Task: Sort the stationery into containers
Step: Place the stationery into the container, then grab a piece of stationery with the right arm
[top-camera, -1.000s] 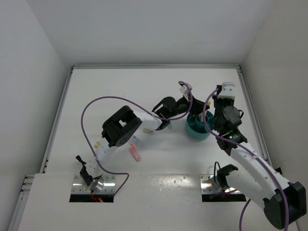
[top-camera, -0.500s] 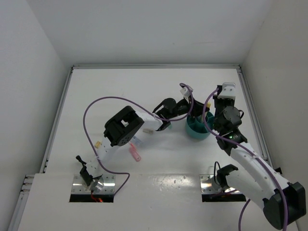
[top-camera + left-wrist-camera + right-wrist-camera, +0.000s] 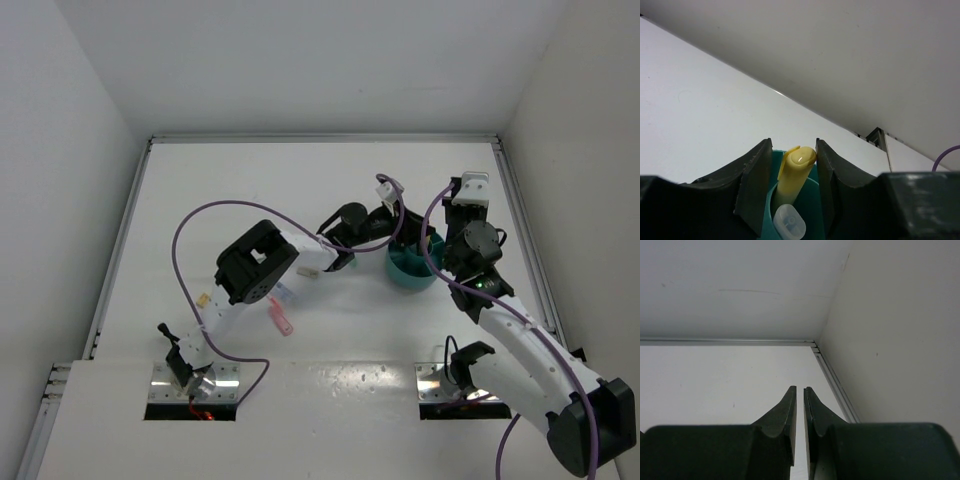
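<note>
Where the table (image 3: 330,340) runs nearest the arm bases, a pink marker (image 3: 281,320) lies loose. Farther out, the left gripper (image 3: 793,145) hangs over the teal tub (image 3: 813,210). Its jaws are parted around a yellow marker (image 3: 792,175) standing in the tub, with a gap on one side and a translucent cap (image 3: 789,223) beside it. Right gripper (image 3: 799,389): nearly closed, empty, facing the far corner.

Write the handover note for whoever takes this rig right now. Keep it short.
Left gripper: open, jaws either side of the yellow marker, which stands in the teal tub.
Right gripper: shut, empty, near the tub.
Done: yellow marker and a clear-capped item in the tub.
To do: pink marker and tiny yellow piece lie on the table; more may be hidden.
</note>
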You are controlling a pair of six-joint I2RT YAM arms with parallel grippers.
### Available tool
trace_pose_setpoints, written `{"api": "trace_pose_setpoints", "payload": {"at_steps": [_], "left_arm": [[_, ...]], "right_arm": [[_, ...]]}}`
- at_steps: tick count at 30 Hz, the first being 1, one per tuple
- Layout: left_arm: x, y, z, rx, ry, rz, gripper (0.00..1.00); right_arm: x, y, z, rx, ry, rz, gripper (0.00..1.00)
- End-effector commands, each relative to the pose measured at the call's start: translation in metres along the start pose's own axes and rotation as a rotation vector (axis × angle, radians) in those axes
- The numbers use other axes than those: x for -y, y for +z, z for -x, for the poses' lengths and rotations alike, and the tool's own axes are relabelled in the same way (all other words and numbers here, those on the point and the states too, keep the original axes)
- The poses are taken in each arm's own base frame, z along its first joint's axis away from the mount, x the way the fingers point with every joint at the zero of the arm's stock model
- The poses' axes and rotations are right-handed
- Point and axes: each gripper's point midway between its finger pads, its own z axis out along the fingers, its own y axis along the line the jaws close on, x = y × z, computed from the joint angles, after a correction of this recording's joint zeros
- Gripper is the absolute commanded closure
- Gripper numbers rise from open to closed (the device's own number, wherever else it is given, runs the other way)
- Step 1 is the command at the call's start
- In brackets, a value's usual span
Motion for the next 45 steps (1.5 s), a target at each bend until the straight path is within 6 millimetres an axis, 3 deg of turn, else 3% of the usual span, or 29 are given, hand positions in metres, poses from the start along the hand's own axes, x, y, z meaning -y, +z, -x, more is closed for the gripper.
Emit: {"api": "trace_pose_setpoints", "payload": {"at_steps": [1, 4, 5, 8, 9, 14, 15, 16, 17, 18, 19, 21, 22, 23, 24, 25, 26, 27, 28, 29, 30, 33, 34, 35, 37, 38, 41, 44, 45], "left_arm": [[0.037, 0.008, 0.054, 0.093, 0.089, -0.087, 0.54], [0.036, 0.005, 0.063, 0.091, 0.099, -0.075, 0.51], [0.045, 0.007, 0.076, 0.103, 0.118, -0.093, 0.5], [0.043, 0.008, 0.104, 0.112, 0.154, -0.065, 0.46], [0.045, 0.008, 0.124, 0.134, 0.183, -0.064, 0.46], [0.03, -0.005, 0.164, 0.14, 0.206, 0.016, 0.46], [0.017, -0.016, 0.174, 0.138, 0.195, 0.085, 0.59], [0.01, -0.024, 0.178, 0.132, 0.168, 0.126, 0.84], [-0.012, -0.036, 0.178, 0.133, 0.09, 0.239, 1.0], [-0.035, -0.054, 0.186, 0.133, 0.02, 0.355, 1.0], [-0.048, -0.077, 0.178, 0.051, -0.055, 0.486, 1.0], [-0.081, -0.119, 0.178, 0.005, -0.069, 0.727, 1.0], [-0.095, -0.144, 0.184, -0.016, -0.064, 0.83, 0.97], [-0.101, -0.183, 0.168, -0.137, -0.068, 0.967, 0.85], [-0.111, -0.211, 0.178, -0.134, -0.05, 1.105, 0.67], [-0.117, -0.239, 0.182, -0.164, -0.036, 1.181, 0.33], [-0.117, -0.269, 0.176, -0.221, -0.03, 1.268, 0.22], [-0.106, -0.298, 0.181, -0.224, -0.002, 1.323, 0.13], [-0.107, -0.328, 0.188, -0.207, 0.024, 1.405, 0.05], [-0.101, -0.347, 0.19, -0.196, 0.031, 1.446, 0.02], [-0.086, -0.38, 0.192, -0.149, 0.059, 1.507, 0.0], [-0.064, -0.415, 0.202, 0.028, 0.057, 1.553, 0.0], [-0.062, -0.433, 0.191, 0.033, 0.05, 1.591, 0.0], [-0.052, -0.45, 0.202, 0.099, 0.062, 1.62, 0.0], [-0.051, -0.469, 0.198, 0.124, 0.065, 1.661, 0.02], [-0.05, -0.476, 0.2, 0.138, 0.068, 1.68, 0.15], [-0.048, -0.477, 0.202, 0.165, 0.05, 1.66, 0.28], [-0.05, -0.476, 0.205, 0.168, 0.046, 1.657, 0.26], [-0.052, -0.476, 0.203, 0.157, 0.044, 1.661, 0.2]], "right_arm": [[0.003, 0.002, 0.012, 0.044, 0.036, -0.01, 0.89], [0.003, 0.002, 0.012, 0.044, 0.036, -0.01, 0.89], [0.003, 0.002, 0.012, 0.044, 0.036, -0.01, 0.88], [0.002, 0.002, 0.01, 0.038, 0.03, -0.008, 0.83], [0.001, 0.001, 0.008, 0.03, 0.033, -0.005, 0.81], [-0.003, 0.001, 0.005, 0.013, 0.021, 0.021, 0.69], [-0.006, 0.0, 0.008, 0.015, 0.026, 0.045, 0.64], [-0.009, 0.0, 0.009, 0.011, 0.017, 0.066, 0.64], [-0.015, 0.001, 0.013, 0.009, 0.03, 0.1, 0.56], [-0.025, 0.001, 0.01, -0.011, 0.004, 0.157, 0.53], [-0.056, -0.007, 0.007, -0.052, -0.05, 0.355, 0.53], [-0.104, -0.023, -0.012, -0.142, -0.14, 0.644, 0.77], [-0.133, -0.048, -0.012, -0.209, -0.171, 0.867, 0.92], [-0.152, -0.06, -0.018, -0.269, -0.175, 0.991, 1.0], [-0.171, -0.074, -0.023, -0.344, -0.162, 1.116, 1.0], [-0.201, -0.072, -0.025, -0.437, -0.149, 1.222, 1.0], [-0.207, -0.085, -0.042, -0.585, -0.162, 1.271, 0.99], [-0.223, -0.093, -0.044, -0.642, -0.166, 1.339, 0.92], [-0.235, -0.081, -0.027, -0.638, -0.165, 1.337, 0.87], [-0.251, -0.084, -0.055, -0.761, -0.187, 1.349, 0.84], [-0.264, -0.076, -0.047, -0.771, -0.169, 1.306, 0.76], [-0.283, -0.059, -0.064, -0.862, -0.163, 1.187, 0.63], [-0.298, -0.057, -0.071, -0.901, -0.158, 1.184, 0.57], [-0.3, -0.055, -0.077, -0.933, -0.157, 1.163, 0.57], [-0.303, -0.051, -0.088, -0.95, -0.171, 1.107, 0.57], [-0.302, -0.048, -0.097, -0.965, -0.186, 1.069, 0.51], [-0.3, -0.048, -0.121, -1.002, -0.236, 1.006, 0.51], [-0.294, -0.045, -0.134, -1.023, -0.27, 0.952, 0.51], [-0.294, -0.048, -0.143, -1.038, -0.279, 0.951, 0.51]]}}
